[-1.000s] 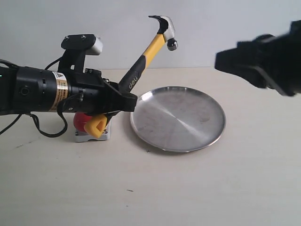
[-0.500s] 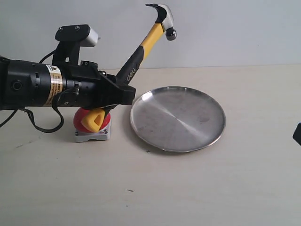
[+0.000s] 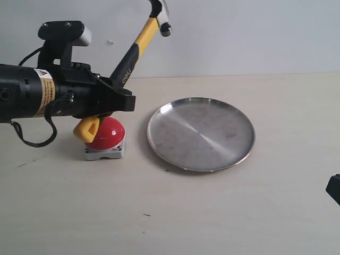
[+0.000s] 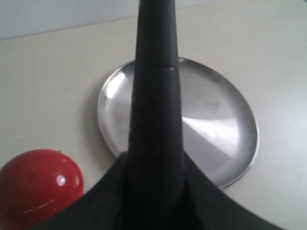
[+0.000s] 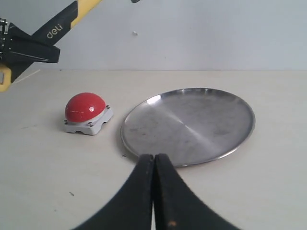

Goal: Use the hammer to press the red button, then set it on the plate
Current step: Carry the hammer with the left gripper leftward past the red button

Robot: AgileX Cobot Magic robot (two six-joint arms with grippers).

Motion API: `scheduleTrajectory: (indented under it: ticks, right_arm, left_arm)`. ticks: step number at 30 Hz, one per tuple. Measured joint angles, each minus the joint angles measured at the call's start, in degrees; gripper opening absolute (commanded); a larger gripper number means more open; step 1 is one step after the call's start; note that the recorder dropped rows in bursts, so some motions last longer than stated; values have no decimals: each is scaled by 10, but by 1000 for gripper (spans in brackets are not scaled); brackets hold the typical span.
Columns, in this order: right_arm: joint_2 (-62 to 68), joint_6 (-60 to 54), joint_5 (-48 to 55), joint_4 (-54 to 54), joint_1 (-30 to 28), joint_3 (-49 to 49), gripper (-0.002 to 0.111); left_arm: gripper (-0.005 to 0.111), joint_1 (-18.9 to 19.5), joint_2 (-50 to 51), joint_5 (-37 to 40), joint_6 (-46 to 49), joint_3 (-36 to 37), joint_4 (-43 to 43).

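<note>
Hammer [image 3: 131, 58], clamped in left gripper [image 3: 118, 101], tilts high above button [image 3: 108, 132] near the left edge; next it must tip down and press; right gripper's [image 5: 154, 162] jaws are together.

The hammer [image 3: 133, 60], black-gripped with a yellow shaft and a dark metal head, was held tilted in the clamped left gripper [image 3: 119, 101], its head raised high and its yellow looped end lowered near the red button [image 3: 106, 135], from which it was seen to be apart in the right wrist view. The button, a glossy red dome on a small square grey-white base with corner screws, was set upright just beside the plate [image 3: 201, 134], on its left in the exterior view. The plate, round, shallow and of brushed silver metal, was laid flat
</note>
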Motion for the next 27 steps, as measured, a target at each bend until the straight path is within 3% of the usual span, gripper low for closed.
scheduleTrajectory:
  ticks: [9, 18, 27]
  right_arm:
    - [0, 41, -5, 6, 0, 0, 0]
    - [0, 88, 52, 4, 0, 0, 0]
    - [0, 86, -62, -1, 0, 0, 0]
  left_arm:
    - [0, 0, -87, 47, -4, 73, -6]
    - [0, 0, -170, 95, -16, 166, -10]
    - [0, 0, -240, 99, -29, 246, -13]
